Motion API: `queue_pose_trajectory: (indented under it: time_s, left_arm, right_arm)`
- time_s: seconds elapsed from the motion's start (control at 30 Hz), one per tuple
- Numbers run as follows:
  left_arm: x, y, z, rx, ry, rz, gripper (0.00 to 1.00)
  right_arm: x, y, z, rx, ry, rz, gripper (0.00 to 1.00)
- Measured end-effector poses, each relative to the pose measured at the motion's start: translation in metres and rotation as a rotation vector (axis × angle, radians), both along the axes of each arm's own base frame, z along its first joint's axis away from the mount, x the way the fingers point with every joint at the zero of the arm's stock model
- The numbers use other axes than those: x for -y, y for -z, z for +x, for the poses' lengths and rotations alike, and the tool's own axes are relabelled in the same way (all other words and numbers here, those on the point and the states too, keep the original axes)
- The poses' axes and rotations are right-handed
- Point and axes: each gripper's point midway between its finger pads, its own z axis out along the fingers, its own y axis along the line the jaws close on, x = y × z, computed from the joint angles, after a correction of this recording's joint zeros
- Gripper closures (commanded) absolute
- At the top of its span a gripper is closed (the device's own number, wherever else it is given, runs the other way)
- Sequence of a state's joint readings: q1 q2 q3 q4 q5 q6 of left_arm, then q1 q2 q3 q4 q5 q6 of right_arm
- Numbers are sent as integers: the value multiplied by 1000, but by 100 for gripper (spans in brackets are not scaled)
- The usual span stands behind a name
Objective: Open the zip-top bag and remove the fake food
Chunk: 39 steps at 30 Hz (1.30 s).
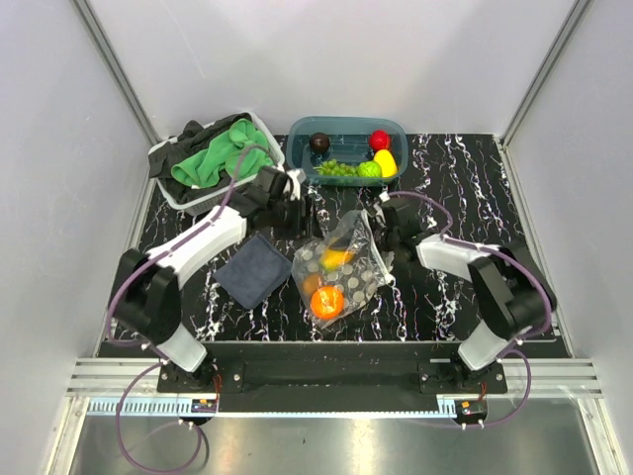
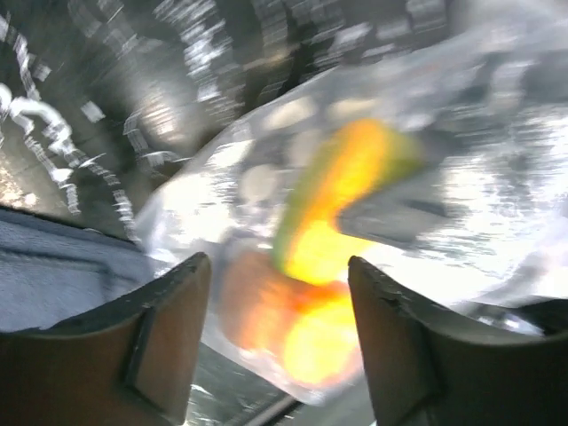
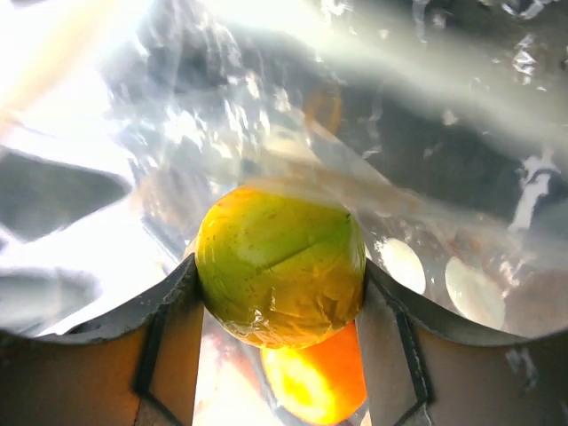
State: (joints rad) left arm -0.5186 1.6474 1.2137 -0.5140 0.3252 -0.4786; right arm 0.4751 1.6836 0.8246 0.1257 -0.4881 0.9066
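Closest to the bases, on the worktop [image 1: 465,188]: zip-top bag [image 1: 366,277], orange [image 1: 327,302] at its near end. Just left of it, a dark blue cloth [image 1: 252,269]. Grips, with the right jaws, a yellow-green fruit [image 3: 280,271] inside the bag, both inner faces touching. Holds the left jaws partly open on nothing, blurred bag beyond. At the far edge: teal tub [image 1: 346,121] of fake food [image 1: 380,140]; beside it, white bin [image 1: 166,183] with green cloth [image 1: 213,158].
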Motion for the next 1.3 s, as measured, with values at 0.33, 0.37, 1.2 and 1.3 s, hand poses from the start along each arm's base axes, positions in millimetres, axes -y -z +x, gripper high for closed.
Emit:
queue_pose_trajectory:
  time_s: [0.33, 0.37, 1.2, 1.3]
  left_arm:
    - [84, -139, -16, 230, 101, -304, 27]
    - [92, -141, -17, 227, 107, -312, 28]
    - [116, -104, -19, 152, 85, -148, 100]
    - [109, -104, -19, 161, 89, -134, 100]
  right_arm:
    - [11, -25, -5, 77, -6, -42, 89]
    - [12, -25, -5, 77, -2, -47, 89]
    - [32, -47, -33, 115, 12, -111, 89]
    - [40, -63, -37, 175, 13, -132, 90]
